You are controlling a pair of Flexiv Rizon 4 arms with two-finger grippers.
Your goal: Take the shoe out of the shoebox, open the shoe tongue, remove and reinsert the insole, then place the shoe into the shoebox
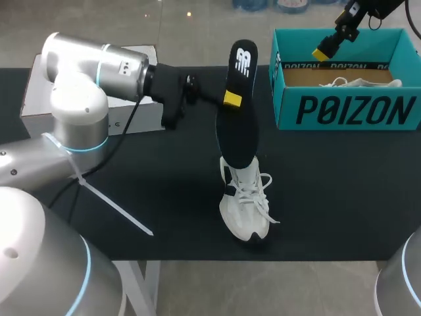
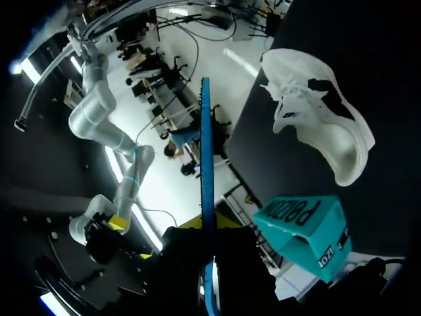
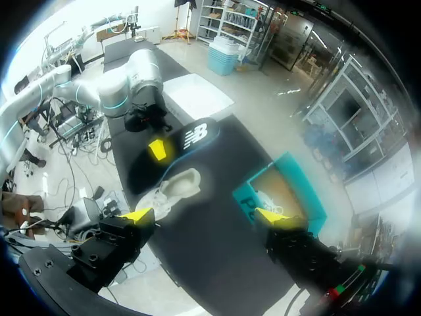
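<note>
Black matte surface (image 1: 131, 197) filling most of head view, running from side to side. Near edge cutting straight across; white leg (image 1: 146, 286) standing under it toward left. Low white box (image 1: 122, 124) sitting toward left on far side of surface, long side lying along back edge. Even overhead light falling on surface, throwing soft, short shadows. In right wrist view, same surface stretching away as long dark strip, white box lying partway along its right side.

I count two white sneakers: the loose sneaker (image 1: 245, 204) and the boxed sneaker (image 1: 358, 83). One black insole (image 1: 238, 112), one teal shoebox (image 1: 348, 108), one white box (image 1: 34, 99). Two grippers are mine: left gripper (image 1: 231, 99), right gripper (image 3: 205, 216).
</note>
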